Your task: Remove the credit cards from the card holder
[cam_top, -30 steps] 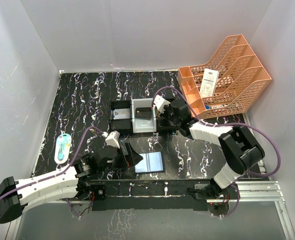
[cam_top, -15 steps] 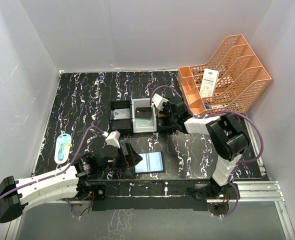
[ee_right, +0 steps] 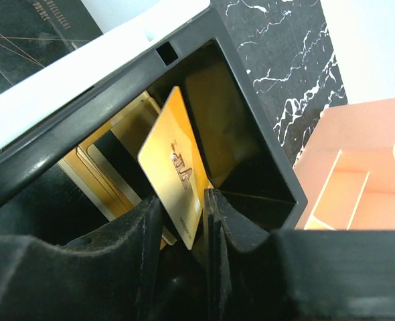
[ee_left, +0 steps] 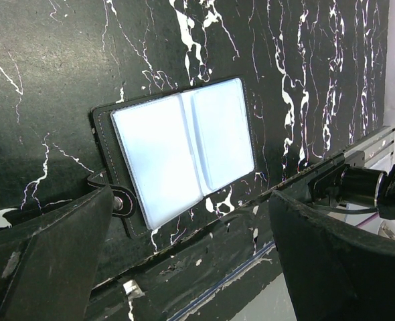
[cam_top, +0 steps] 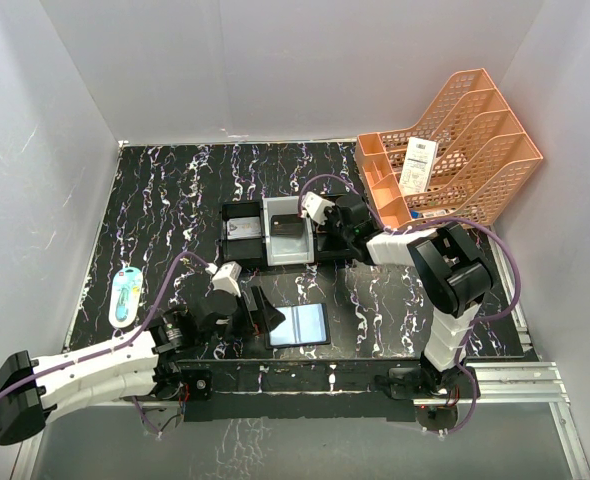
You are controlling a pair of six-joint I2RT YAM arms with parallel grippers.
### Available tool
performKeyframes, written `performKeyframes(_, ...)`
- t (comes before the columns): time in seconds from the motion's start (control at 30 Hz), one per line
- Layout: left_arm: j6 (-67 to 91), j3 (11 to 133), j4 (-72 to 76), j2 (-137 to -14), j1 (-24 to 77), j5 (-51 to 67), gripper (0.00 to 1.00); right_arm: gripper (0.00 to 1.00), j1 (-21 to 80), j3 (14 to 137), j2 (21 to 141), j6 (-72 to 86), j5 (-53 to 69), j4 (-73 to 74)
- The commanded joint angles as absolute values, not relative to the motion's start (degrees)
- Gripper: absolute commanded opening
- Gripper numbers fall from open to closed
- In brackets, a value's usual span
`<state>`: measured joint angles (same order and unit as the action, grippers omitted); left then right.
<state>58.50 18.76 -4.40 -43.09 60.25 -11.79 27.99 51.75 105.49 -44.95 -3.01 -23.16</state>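
Note:
The card holder (cam_top: 297, 325) (ee_left: 184, 150) lies open and flat near the table's front edge, its pale blue-grey panels facing up. My left gripper (cam_top: 258, 312) (ee_left: 191, 200) hovers just over its left side, jaws wide open and empty. My right gripper (cam_top: 322, 238) (ee_right: 183, 198) reaches into the rightmost black bin (ee_right: 251, 140). A gold credit card (ee_right: 174, 167) stands tilted between its narrowly parted jaws, leaning on the left finger with a gap to the right one. More gold cards (ee_right: 107, 167) lie in that bin behind it.
A row of three small bins sits mid-table: the black one (cam_top: 241, 230) and the grey one (cam_top: 287, 232) each hold a card. An orange mesh rack (cam_top: 455, 150) (ee_right: 358, 187) with a white paper slip (cam_top: 416, 165) stands back right. A blue-white packet (cam_top: 127, 297) lies at the left.
My right arm has folded in and pushed a little left over the right bin, and its jaws have parted from shut around the gold card. The left arm has stayed put.

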Motion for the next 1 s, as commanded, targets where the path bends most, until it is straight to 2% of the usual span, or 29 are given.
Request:
performKeyframes(0.0,57.5,20.9,-3.6,-43.8,60.4,-11.7,0.99,0.3,27.7,55.0,104.9,-45.3,-1.2,-22.3)
performKeyframes(0.07,57.4,21.1,-3.4,-44.1,60.4,-11.5,0.99,0.32,27.8,55.0,104.4,-45.4,-0.8,-21.9)
performKeyframes(0.13,57.2,21.3,-3.1,-44.6,60.4,-11.0,0.99,0.39,27.7,55.0,104.3,-45.5,-1.2,-21.6)
performKeyframes(0.37,57.2,21.4,-2.2,-45.4,60.4,-9.8,0.99,0.41,27.6,55.2,102.8,-43.0,-0.9,-20.3)
performKeyframes(0.6,57.9,21.0,-1.9,-44.2,60.4,-9.5,0.99,0.46,27.7,55.3,96.4,-37.8,0.1,-19.8)
performKeyframes(0.8,58.3,19.9,0.7,-42.2,60.4,-7.7,0.99,0.47,27.7,54.9,87.9,-18.7,4.3,-19.0)
performKeyframes(0.9,58.7,19.5,0.8,-41.5,60.4,-7.4,0.99,0.59,27.6,52.2,82.1,-1.5,6.1,-20.3)
performKeyframes(0.97,59.1,19.0,1.1,-41.3,60.4,-7.5,0.99,0.61,27.6,50.9,78.8,9.7,4.5,-17.8)
